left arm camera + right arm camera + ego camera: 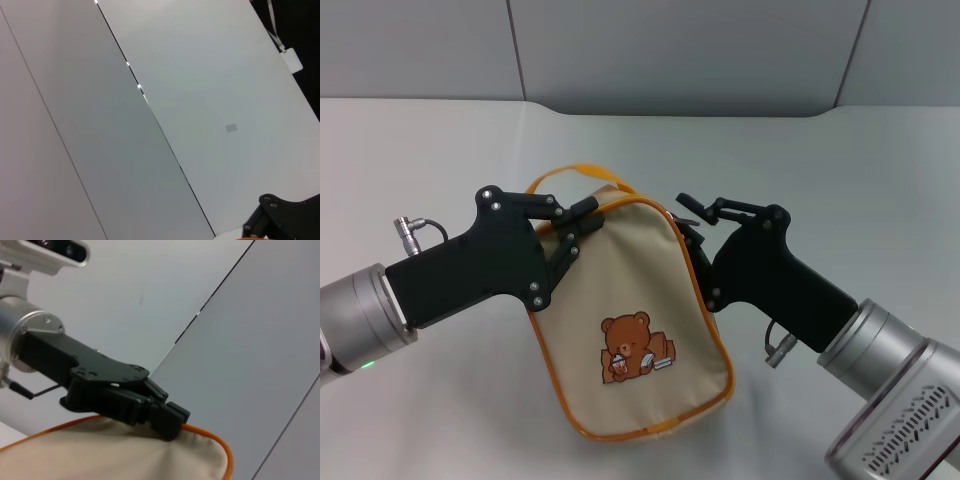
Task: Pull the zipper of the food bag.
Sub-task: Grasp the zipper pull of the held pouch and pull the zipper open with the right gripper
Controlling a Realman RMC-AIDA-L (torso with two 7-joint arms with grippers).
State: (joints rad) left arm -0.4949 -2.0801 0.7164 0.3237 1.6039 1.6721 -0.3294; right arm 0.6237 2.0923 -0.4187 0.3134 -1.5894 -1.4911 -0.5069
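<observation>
Our right gripper [692, 212] is closing on the zipper [696, 262] at 3 o'clock, left gripper [582, 222] clamps the food bag [630, 330] at 11; pull not yet started.

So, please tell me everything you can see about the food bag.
The food bag is a soft beige fabric pouch, box-shaped, with orange piping and an orange strap loop at its far end. A small brown bear print sits on its upper face. It lies tilted on the white table. The left claw is shut on its far left corner; the right claw is at its right edge.
</observation>
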